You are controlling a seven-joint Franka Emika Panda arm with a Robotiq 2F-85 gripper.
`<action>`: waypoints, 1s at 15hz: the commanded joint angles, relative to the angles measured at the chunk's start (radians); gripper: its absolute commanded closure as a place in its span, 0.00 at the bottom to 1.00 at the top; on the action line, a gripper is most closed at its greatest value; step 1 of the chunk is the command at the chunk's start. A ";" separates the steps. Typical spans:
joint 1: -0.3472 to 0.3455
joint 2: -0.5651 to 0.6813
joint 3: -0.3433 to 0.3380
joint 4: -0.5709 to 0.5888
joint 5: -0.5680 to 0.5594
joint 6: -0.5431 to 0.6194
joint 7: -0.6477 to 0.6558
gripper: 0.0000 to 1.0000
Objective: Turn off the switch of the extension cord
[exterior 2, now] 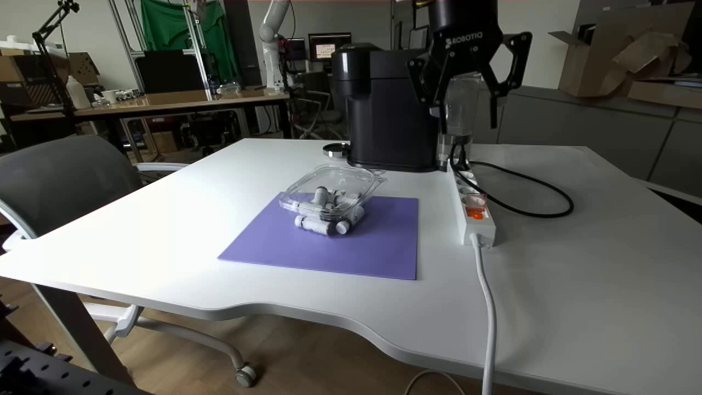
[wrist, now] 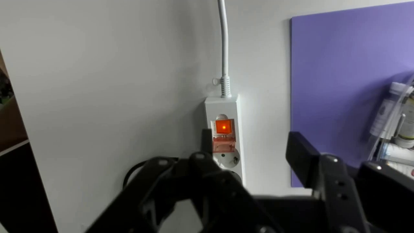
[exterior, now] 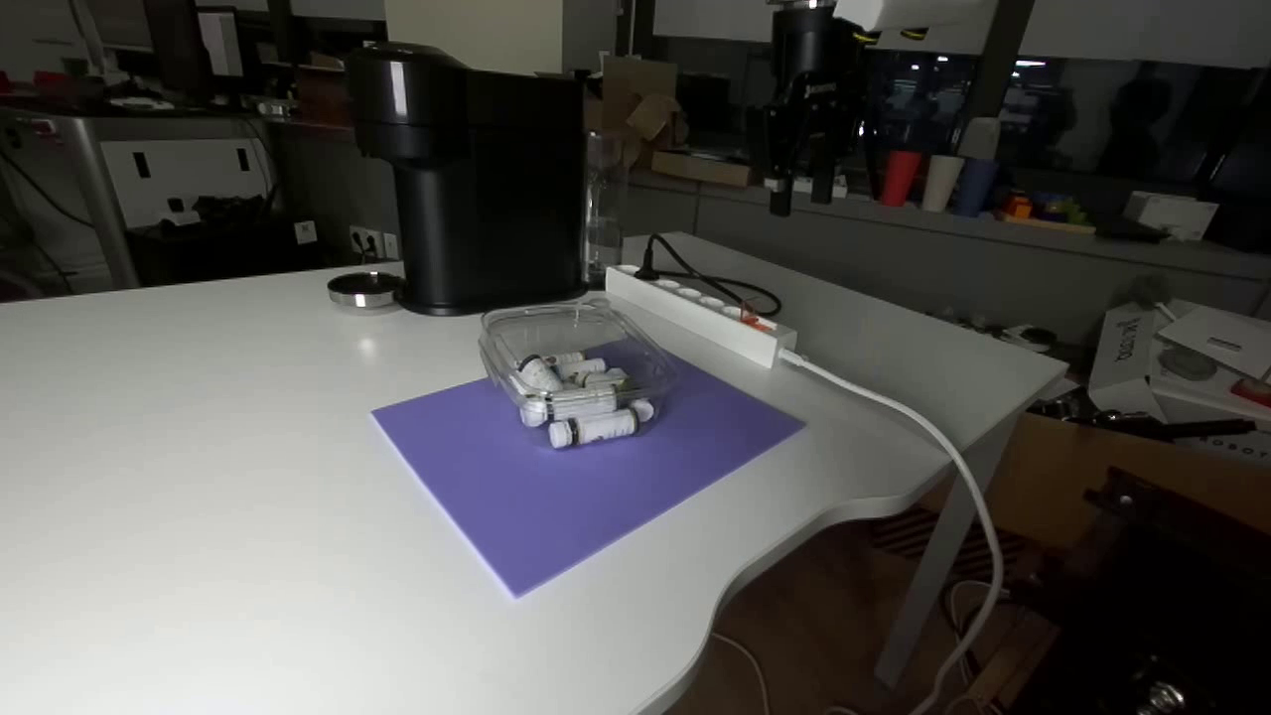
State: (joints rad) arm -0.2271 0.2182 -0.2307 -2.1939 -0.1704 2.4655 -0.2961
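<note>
Here, a white cable (exterior 2: 487, 312) runs up the lower right of the frame in an exterior view. A purple mat (exterior 2: 351, 255) bearing a clear container (exterior 2: 345, 180) of small bottles (exterior 2: 314, 224) lies at centre; to its right rests the extension cord (exterior 2: 464, 211), its switch (wrist: 223, 127) glowing orange near the middle of the wrist view. At upper right, the gripper (exterior 2: 468, 122) hangs with jaws spread apart, a black coffee machine (exterior 2: 389, 120) behind it.

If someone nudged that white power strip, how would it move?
The power strip would probably slide stiffly rather than roll, given its flat-sided, boxy body. Its white cable, hanging over the edge of the table, might tug it askew.
</note>
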 commanded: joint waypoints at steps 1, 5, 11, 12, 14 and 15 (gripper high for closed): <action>-0.040 0.103 0.014 0.117 0.014 -0.028 -0.084 0.69; -0.086 0.191 0.043 0.207 0.040 -0.048 -0.192 0.95; -0.131 0.289 0.084 0.300 0.050 -0.104 -0.287 1.00; -0.135 0.304 0.087 0.313 0.050 -0.118 -0.290 1.00; -0.124 0.281 0.081 0.268 0.032 -0.086 -0.265 1.00; -0.126 0.290 0.083 0.275 0.032 -0.088 -0.268 1.00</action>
State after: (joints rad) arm -0.3461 0.5092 -0.1548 -1.9203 -0.1324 2.3798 -0.5675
